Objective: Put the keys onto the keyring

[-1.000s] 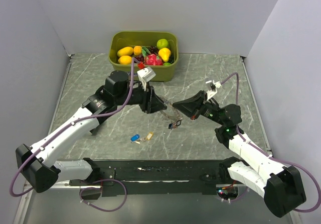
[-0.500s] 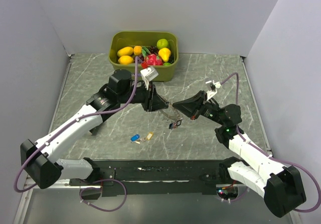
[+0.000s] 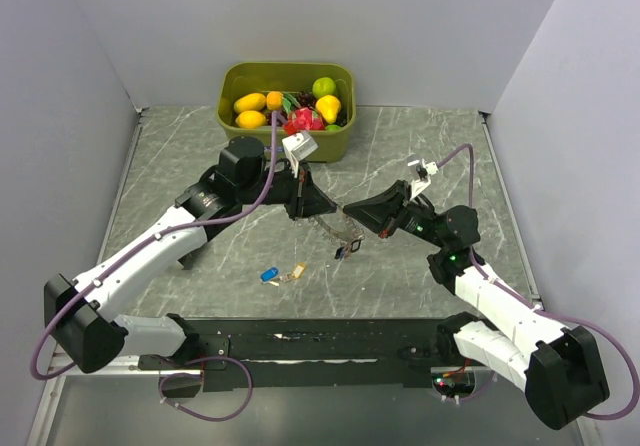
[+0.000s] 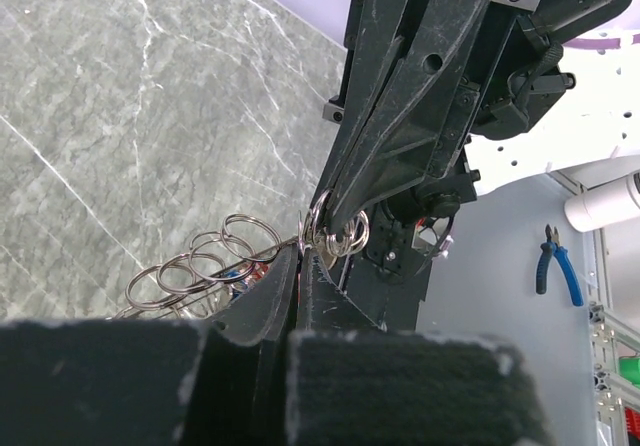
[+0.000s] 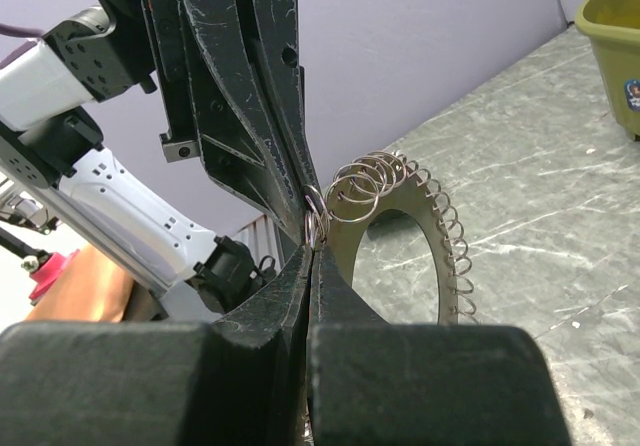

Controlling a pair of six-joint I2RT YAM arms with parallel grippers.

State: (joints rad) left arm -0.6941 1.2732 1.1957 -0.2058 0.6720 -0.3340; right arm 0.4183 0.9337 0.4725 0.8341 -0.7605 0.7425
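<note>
Marble surface (image 3: 180, 166): keys (image 3: 269, 275) lie loose near front; keyring (image 3: 340, 230) slung aloft between left fingers (image 4: 296, 266) and right fingers (image 5: 305, 266), both pinched shut on it. Risk: arms pull apart, thin ring slips out, chain drops.

- Top view: bright, even, diffuse light from above. Colours are clean and the whole frame is sharp.
- The walls (image 3: 300, 16) are evenly lit, with no glare.
- Soft, faint shadows lie on the table (image 3: 430, 156) under the arms (image 3: 150, 256), without hard edges.
- The keys (image 3: 268, 275) are too small there for detail.
- Left wrist view: the near fingers (image 4: 265, 306) are dark and blurred, while the keyring (image 4: 250, 236) is sharp with small glints.
- Right wrist view: its fingers (image 5: 285, 296) are nearly black and soft at the bottom edge. The rings are in focus and carry bright highlights.
</note>
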